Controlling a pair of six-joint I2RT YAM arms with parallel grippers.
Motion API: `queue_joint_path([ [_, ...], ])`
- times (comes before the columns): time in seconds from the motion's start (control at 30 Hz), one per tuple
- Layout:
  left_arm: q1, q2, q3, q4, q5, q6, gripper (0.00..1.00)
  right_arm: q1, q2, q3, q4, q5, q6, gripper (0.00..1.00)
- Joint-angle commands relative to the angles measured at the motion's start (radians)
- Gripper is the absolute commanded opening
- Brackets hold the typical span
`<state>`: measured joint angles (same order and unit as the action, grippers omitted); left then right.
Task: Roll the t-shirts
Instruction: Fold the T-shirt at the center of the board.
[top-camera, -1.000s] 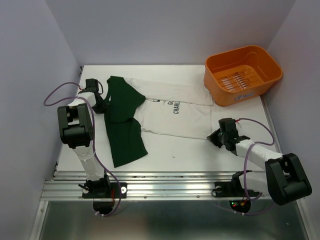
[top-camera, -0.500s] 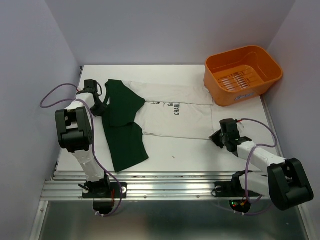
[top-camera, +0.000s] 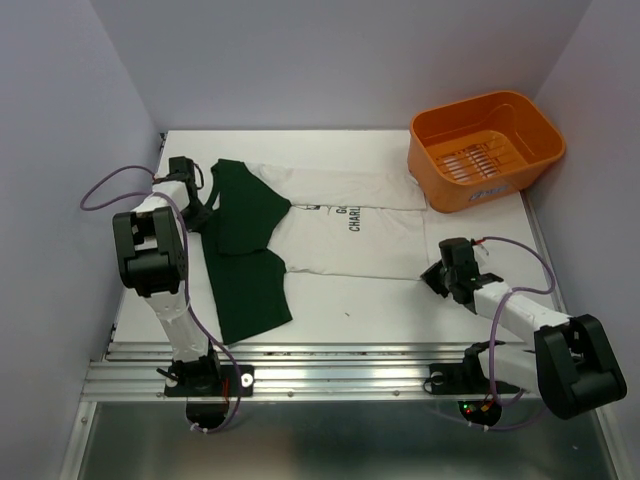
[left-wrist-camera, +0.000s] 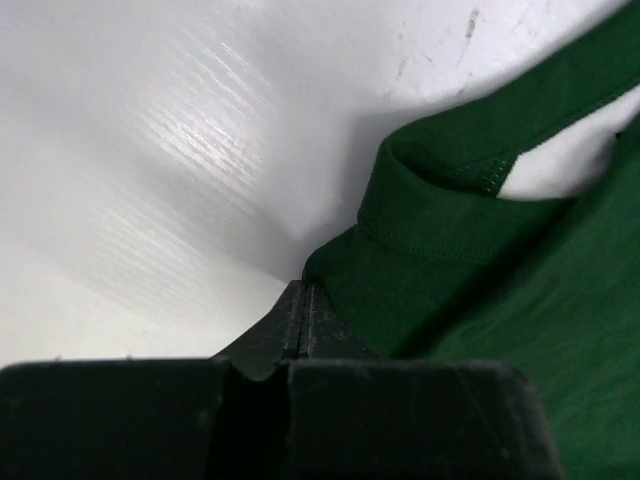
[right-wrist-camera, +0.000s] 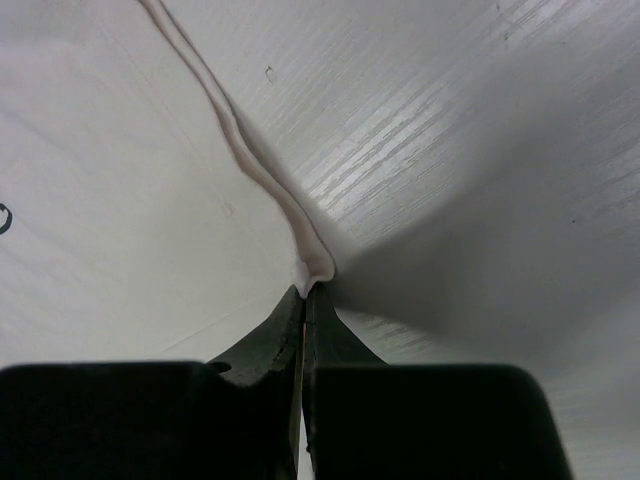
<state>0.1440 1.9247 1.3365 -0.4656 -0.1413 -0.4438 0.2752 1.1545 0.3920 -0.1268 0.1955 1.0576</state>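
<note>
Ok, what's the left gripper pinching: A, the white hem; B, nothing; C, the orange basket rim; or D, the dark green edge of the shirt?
D: the left wrist view shows the left gripper shut on a dark green fold of the t-shirt.

The t-shirts (top-camera: 320, 235) lie spread flat on the worktop (top-camera: 350, 305), reaching from the left side to right of centre. White cloth (top-camera: 375, 245) with small dark lettering (top-camera: 348, 216) across its middle stretches rightward, its near-right corner drawn to a point. Dark green cloth (top-camera: 245, 275) overlaps its left end and trails toward the near-left edge.
</note>
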Motion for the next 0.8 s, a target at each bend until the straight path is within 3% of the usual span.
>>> queue_joint_path([
  [0.0,0.009,0.029,0.068,-0.036,-0.066,0.020,0.00,-0.008,0.007,0.024,-0.010,0.053,-0.016,0.01],
  [0.3,0.012,0.082,0.171,-0.077,-0.095,0.028,0.00,-0.008,0.030,0.039,-0.010,0.065,-0.028,0.01],
  [0.6,0.012,0.017,0.148,-0.102,-0.087,0.027,0.00,-0.008,0.031,0.044,-0.016,0.058,-0.062,0.01],
  [0.63,0.011,-0.004,0.145,-0.107,-0.083,0.028,0.04,-0.008,0.030,0.045,-0.022,0.056,-0.073,0.04],
  [0.67,0.012,-0.013,0.148,-0.117,-0.083,0.028,0.08,-0.008,0.033,0.062,-0.051,0.053,-0.090,0.16],
  [0.77,0.012,-0.056,0.167,-0.136,-0.077,0.025,0.27,-0.008,0.031,0.105,-0.121,0.058,-0.135,0.27],
])
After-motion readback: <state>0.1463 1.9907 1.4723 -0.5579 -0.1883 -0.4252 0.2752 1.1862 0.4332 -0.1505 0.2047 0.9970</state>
